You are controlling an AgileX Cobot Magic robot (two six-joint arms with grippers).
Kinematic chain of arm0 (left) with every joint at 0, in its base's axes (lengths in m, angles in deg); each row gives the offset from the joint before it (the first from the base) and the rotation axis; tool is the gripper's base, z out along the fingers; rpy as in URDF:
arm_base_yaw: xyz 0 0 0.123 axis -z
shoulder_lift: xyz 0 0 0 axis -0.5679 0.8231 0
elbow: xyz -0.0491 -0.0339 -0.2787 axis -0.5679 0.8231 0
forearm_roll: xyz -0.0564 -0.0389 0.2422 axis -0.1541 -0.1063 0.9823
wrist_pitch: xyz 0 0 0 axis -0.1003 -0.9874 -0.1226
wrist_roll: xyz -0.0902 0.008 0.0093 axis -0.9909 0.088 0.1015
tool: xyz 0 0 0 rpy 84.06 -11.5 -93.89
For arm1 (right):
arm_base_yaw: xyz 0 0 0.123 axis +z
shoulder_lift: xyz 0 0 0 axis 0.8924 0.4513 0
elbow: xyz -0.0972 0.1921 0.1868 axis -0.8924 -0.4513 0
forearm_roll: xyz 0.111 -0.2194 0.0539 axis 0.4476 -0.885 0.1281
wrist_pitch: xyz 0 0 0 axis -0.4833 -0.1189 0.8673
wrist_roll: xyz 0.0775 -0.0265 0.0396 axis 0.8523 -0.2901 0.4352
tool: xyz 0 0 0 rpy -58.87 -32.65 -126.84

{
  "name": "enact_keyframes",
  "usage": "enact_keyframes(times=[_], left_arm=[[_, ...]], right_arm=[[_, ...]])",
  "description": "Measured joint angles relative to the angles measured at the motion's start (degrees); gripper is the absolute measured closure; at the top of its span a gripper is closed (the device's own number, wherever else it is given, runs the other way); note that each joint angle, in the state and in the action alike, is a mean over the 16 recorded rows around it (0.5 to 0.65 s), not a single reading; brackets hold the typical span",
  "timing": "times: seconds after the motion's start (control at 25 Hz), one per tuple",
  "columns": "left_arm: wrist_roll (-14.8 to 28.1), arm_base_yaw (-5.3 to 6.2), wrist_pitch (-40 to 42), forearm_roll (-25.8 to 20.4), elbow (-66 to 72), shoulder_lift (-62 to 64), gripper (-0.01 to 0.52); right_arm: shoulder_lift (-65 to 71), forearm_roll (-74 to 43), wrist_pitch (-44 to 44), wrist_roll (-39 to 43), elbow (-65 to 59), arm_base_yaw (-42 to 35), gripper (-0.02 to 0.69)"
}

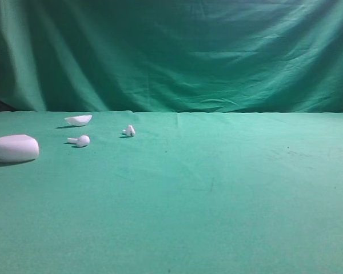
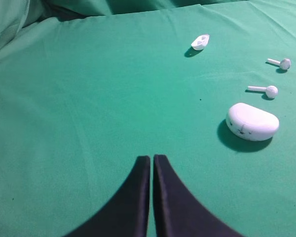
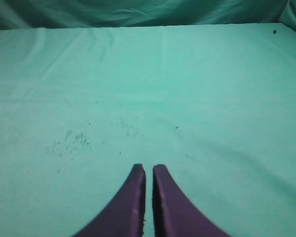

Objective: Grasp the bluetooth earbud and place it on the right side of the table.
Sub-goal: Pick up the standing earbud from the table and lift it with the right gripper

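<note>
On the wide green cloth desk (image 1: 217, 217), from the left, lie a big white pebble-shaped plastic case (image 1: 14, 148), a white earbud with a round head (image 1: 79, 140), and a small white curved shell (image 1: 78, 120). Next comes the bluetooth earbud (image 1: 129, 131), a tiny white plastic lump with a short stem and a dark speck, left of the middle. The left end effector (image 2: 151, 163) and the right end effector (image 3: 149, 170) are both clenched on nothing.

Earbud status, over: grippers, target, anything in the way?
Left gripper shut, empty; right gripper shut, empty. Bluetooth earbud untouched on left half of table. Second earbud, case left of it; path rightward open.
</note>
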Motion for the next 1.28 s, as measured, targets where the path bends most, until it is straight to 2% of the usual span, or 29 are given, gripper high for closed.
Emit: enact_keyframes(times=[0.52, 1.04, 1.16, 1.28], left_arm=[[0.0, 0.0, 0.0, 0.0, 0.0, 0.0, 0.514], [0.0, 0.0, 0.0, 0.0, 0.0, 0.0, 0.514], [0.0, 0.0, 0.0, 0.0, 0.0, 0.0, 0.514], [0.0, 0.0, 0.0, 0.0, 0.0, 0.0, 0.514]], right_arm=[[0.0, 0.0, 0.7, 0.0, 0.0, 0.0, 0.616], [1.8, 6.8, 20.3, -1.3, 3.0, 0.0, 0.616], [5.3, 8.8, 21.2, -2.3, 6.5, 0.0, 0.616], [10.5, 9.9, 18.5, -3.3, 11.1, 0.0, 0.616]])
